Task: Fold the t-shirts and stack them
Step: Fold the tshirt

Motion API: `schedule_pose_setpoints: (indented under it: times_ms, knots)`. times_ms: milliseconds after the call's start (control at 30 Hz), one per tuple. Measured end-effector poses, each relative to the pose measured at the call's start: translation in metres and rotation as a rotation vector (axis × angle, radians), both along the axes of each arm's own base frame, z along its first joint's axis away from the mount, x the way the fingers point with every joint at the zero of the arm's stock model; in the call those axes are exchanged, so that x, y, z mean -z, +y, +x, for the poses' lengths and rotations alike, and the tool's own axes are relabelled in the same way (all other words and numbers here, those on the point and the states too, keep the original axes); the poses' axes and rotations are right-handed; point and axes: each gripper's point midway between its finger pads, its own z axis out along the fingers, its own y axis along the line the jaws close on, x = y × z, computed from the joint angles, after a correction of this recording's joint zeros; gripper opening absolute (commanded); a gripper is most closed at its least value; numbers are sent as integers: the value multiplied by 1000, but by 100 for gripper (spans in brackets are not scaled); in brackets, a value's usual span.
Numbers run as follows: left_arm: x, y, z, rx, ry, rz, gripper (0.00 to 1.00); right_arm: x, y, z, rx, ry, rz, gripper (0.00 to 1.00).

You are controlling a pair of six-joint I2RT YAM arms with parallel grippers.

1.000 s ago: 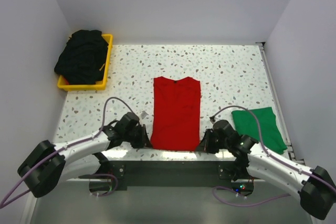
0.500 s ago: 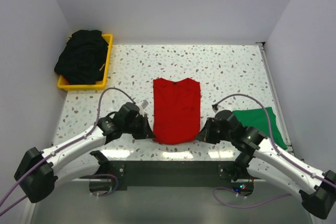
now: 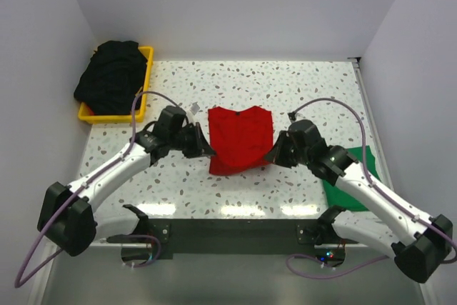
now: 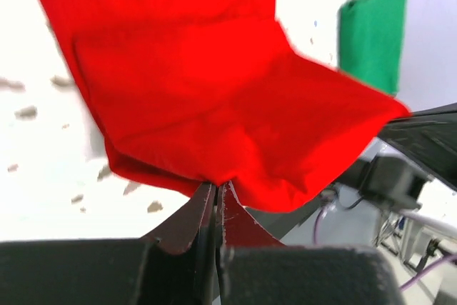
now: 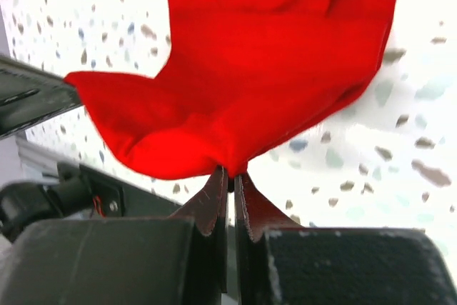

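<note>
Red t-shirt point(image 3: 240, 137): half-fold in progress, both near corners held

Top external view. The shirt lies at the centre of the speckled table point(image 3: 314, 91), collar end flat. Its near hem is raised and doubled over the lower body. The left pincer point(image 3: 203, 149) and right pincer point(image 3: 273, 156) stand at its two near corners. A green t-shirt point(image 3: 359, 155) lies flat at the right, apparently already folded. The black t-shirts point(image 3: 111, 76) sit heaped and crumpled in a yellow tray point(image 3: 114, 117) at far left. Judged status: one folded, one mid-fold, the black ones untouched, nothing stacked.

Left wrist view. The pincer is closed on a bunched corner of red cloth. The fabric is soft, matte and plain, sagging in a loose double layer.

Right wrist view. The pincer is likewise clamped on the opposite corner. The cloth drapes in a shallow pouch, and its fold edge is rounded rather than creased.
</note>
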Motion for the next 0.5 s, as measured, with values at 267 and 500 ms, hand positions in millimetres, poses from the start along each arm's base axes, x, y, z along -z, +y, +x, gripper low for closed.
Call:
schedule_pose_setpoints:
  times_ms: [267,500]
  knots:
    - [-29,-7,71,-48,-47,-56,0,-12,-1,86,65,-3,-21,0]
    - [-12,-7,142,-112,-18,-55,0,-7,-4,174,98,16,14,0]
